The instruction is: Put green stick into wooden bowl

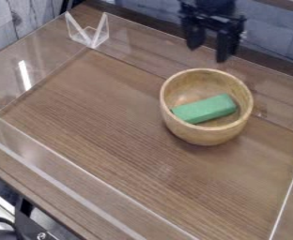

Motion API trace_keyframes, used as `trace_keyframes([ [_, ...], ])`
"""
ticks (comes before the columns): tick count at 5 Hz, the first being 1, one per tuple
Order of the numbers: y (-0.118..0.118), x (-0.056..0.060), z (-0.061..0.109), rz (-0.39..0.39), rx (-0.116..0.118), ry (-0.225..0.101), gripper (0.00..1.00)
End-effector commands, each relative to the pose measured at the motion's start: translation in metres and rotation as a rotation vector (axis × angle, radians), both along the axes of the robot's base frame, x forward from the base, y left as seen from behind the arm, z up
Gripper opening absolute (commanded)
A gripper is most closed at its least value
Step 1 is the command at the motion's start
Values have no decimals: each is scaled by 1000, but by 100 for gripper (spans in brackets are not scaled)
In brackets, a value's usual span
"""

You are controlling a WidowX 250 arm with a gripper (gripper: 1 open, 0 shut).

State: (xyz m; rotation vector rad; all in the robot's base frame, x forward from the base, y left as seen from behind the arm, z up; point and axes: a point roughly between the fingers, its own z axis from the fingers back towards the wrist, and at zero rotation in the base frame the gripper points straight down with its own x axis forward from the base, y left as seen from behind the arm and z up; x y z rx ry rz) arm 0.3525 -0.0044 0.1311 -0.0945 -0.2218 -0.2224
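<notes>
— Where's the green stick (205, 110)?
— Lying flat inside the wooden bowl (177, 117).
— And the gripper (213, 44)?
— Above the bowl's far rim, fingers spread apart, holding nothing.

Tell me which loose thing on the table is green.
The green stick, a flat block lying inside the wooden bowl. The bowl is light tan; the small stand at the far corner is clear.
</notes>
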Motion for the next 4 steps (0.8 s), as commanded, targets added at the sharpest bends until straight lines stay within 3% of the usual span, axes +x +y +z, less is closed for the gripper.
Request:
trace_keyframes([
  [1,25,-8,15,47,24,-75,100],
  [3,63,-20,21,211,53,-84,100],
  [4,80,-20,7,243,64,-79,100],
])
